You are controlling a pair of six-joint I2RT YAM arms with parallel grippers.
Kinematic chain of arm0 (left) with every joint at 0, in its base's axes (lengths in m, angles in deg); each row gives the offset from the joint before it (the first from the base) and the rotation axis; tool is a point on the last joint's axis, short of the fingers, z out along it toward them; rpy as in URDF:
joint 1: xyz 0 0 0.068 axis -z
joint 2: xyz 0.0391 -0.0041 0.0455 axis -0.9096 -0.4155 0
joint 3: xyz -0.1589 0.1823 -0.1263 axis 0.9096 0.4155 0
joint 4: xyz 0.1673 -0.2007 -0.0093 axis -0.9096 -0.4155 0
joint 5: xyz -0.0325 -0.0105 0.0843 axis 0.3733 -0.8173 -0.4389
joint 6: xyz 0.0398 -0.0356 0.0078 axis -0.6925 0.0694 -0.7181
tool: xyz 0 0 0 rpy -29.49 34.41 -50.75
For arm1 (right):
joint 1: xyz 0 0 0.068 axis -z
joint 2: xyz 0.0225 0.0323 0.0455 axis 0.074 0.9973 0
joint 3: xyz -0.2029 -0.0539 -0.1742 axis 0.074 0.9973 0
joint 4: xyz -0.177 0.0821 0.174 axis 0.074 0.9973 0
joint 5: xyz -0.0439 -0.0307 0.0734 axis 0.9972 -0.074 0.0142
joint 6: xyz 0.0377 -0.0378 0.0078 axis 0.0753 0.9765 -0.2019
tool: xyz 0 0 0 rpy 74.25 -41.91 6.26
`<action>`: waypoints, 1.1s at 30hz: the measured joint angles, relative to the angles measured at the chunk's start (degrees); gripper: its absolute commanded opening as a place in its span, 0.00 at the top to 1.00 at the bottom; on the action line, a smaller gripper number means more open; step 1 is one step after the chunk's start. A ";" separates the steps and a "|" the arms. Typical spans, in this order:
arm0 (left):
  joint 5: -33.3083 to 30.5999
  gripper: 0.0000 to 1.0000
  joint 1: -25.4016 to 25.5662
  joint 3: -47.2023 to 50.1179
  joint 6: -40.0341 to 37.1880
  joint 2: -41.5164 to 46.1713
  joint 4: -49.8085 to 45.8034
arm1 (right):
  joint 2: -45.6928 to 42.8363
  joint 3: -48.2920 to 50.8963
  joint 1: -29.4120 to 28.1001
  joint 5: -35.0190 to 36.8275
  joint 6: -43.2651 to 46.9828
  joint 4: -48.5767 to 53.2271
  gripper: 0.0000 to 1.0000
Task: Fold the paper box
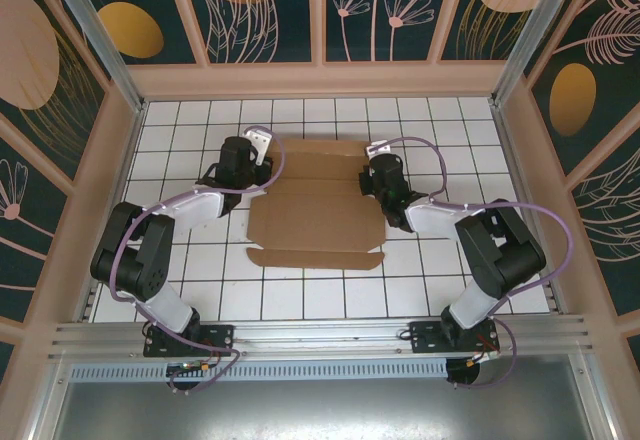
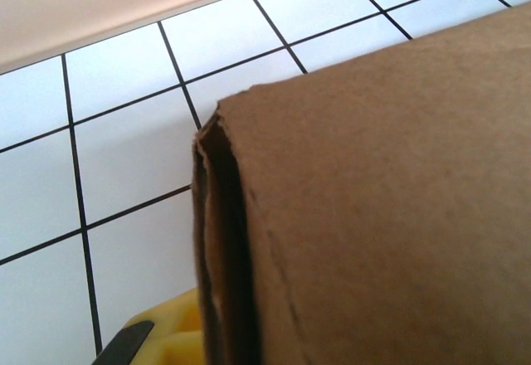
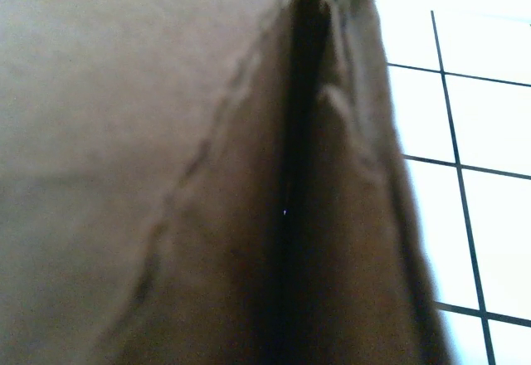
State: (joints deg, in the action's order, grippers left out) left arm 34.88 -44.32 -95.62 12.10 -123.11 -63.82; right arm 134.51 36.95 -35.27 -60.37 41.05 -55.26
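Observation:
The paper box (image 1: 315, 215) is a brown cardboard sheet lying partly folded in the middle of the white tiled floor, with its near flap flat towards me. My left gripper (image 1: 262, 163) sits at the box's left side, shut on a doubled-over side wall. In the left wrist view that folded wall (image 2: 224, 240) stands on edge with a yellow finger pad (image 2: 170, 336) pressed against its left face. My right gripper (image 1: 368, 176) is at the box's right side, shut on the folded wall there. The right wrist view shows that cardboard (image 3: 149, 133) very close; the fingers are hidden behind it.
The tiled floor (image 1: 300, 295) has open tiles in front of the box and at both sides. A pale frame (image 1: 320, 80) and patterned walls close in the back and sides. A metal rail (image 1: 320, 335) carrying both arm bases runs along the near edge.

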 measured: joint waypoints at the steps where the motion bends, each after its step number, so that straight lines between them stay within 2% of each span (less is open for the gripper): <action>1: -0.50 0.99 0.20 0.00 0.31 0.00 0.00 | -0.07 -0.24 -0.07 0.24 -0.35 0.37 1.00; 6: -3.26 1.00 0.81 0.00 2.32 0.00 0.02 | -0.07 -1.51 -1.75 3.65 -2.60 2.27 1.00; 13: -12.11 1.00 3.34 -2.58 5.27 -0.02 -0.72 | -0.04 -5.01 -5.81 12.81 -6.86 6.34 1.00; 16: -13.38 1.00 3.76 -3.34 6.99 -0.24 -0.81 | -0.04 -6.05 -6.27 14.69 -8.31 7.19 1.00; 18: -13.14 0.94 3.85 -3.65 8.15 -1.07 -0.85 | 0.02 -6.08 -6.27 15.10 -8.68 7.45 1.00; 24: -9.18 0.88 3.74 -5.68 11.52 -5.73 -2.14 | 0.96 -5.29 -5.25 14.67 -8.68 7.91 1.00; 29: -5.75 0.84 3.74 -5.66 13.09 -6.14 -2.78 | 0.96 -3.76 -3.43 12.61 -8.68 7.17 1.00; 33: -4.11 0.76 3.74 -5.51 13.94 -6.19 -3.04 | 0.96 -3.06 -2.38 11.47 -8.70 5.75 1.00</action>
State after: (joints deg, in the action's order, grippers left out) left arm 30.77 -40.59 -101.12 26.04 -129.30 -66.86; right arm 135.47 33.89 -37.65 -48.90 32.35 -49.52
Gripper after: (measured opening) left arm 0.217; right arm 0.098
